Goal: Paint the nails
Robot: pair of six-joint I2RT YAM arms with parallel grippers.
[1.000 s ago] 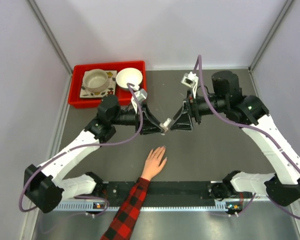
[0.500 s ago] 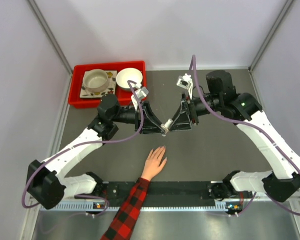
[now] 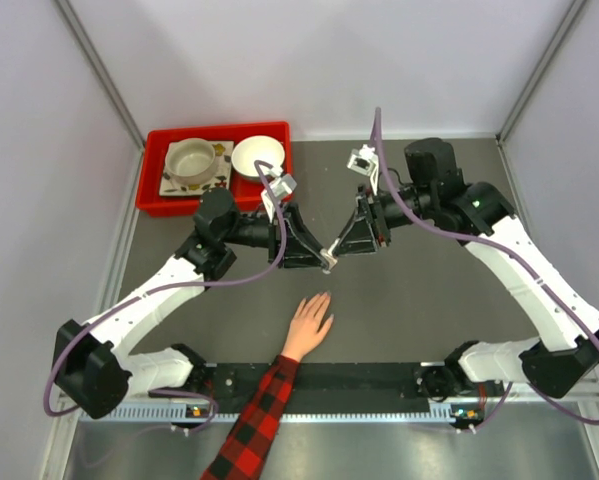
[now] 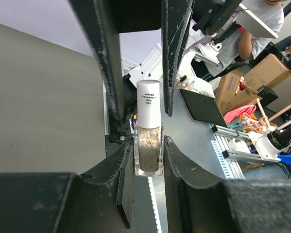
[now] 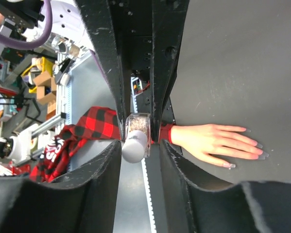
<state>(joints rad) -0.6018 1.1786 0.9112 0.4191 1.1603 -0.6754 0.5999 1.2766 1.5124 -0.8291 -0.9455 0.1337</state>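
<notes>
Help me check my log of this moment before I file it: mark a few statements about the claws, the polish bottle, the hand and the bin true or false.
1. The left claw grips the glass body of the polish bottle. True.
2. The bottle's white cap has been taken off and lies on the table. False: the cap sits on the bottle, between the fingers of the right claw.
3. The human hand lies flat on the table, palm down. True.
4. The red bin has nothing in it. False: it holds two bowls.
</notes>
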